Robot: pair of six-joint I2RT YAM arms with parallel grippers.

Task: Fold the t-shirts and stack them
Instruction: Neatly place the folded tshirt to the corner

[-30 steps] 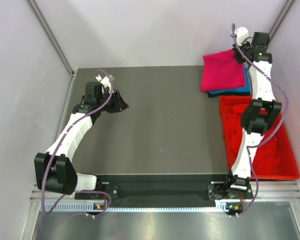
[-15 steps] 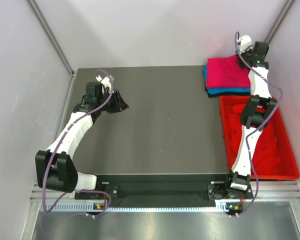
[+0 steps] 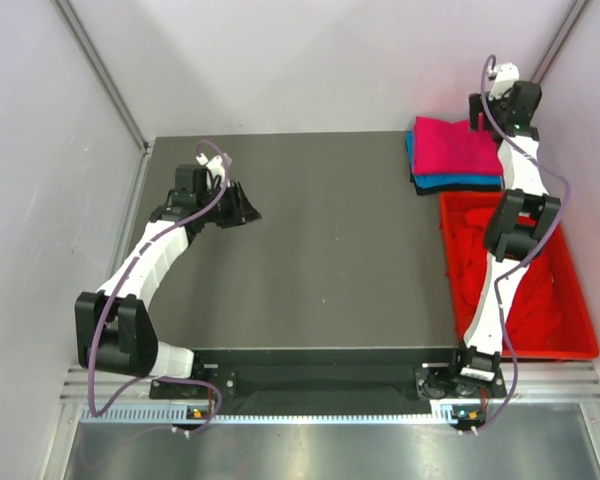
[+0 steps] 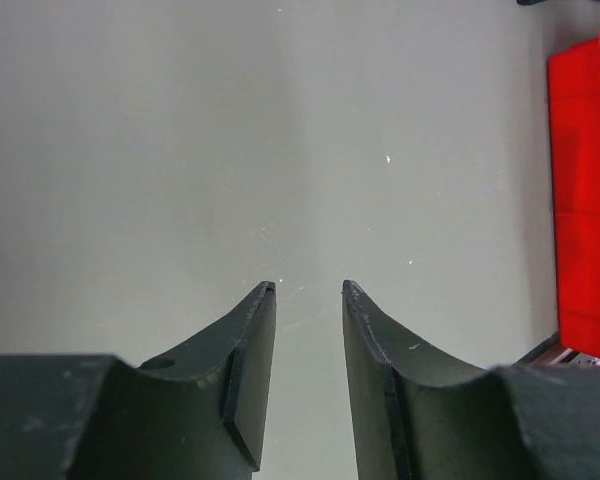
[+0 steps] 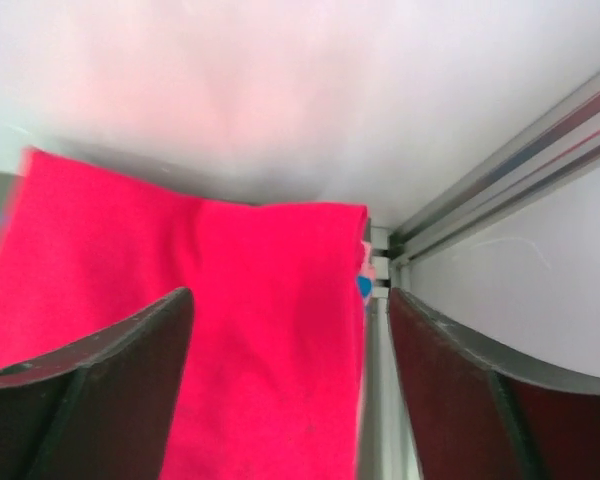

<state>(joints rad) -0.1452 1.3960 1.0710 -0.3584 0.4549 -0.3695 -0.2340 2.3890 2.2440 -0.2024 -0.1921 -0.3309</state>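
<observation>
The pink t-shirt (image 3: pixel 456 146) lies folded flat at the far right corner of the table (image 3: pixel 320 260), right on top of a folded blue t-shirt (image 3: pixel 462 183). Only the near and left edges of the blue one peek out. More red t-shirts (image 3: pixel 540 305) lie bunched in the red crate (image 3: pixel 578 352), just on the near side of the stack.

I think these tees are soft, light and floppy. They would sag and fall open if pinched in the middle, so a corner or a folded edge looks like the best place to grab.

The right gripper (image 5: pixel 288 296) hangs over the far edge of the pink tee with its jaws wide apart, holding nothing. The left gripper (image 4: pixel 308 288) is over the bare left side of the table, jaws partly apart, holding nothing too.

I cannot count the red tees, because the right arm covers part of the crate.
</observation>
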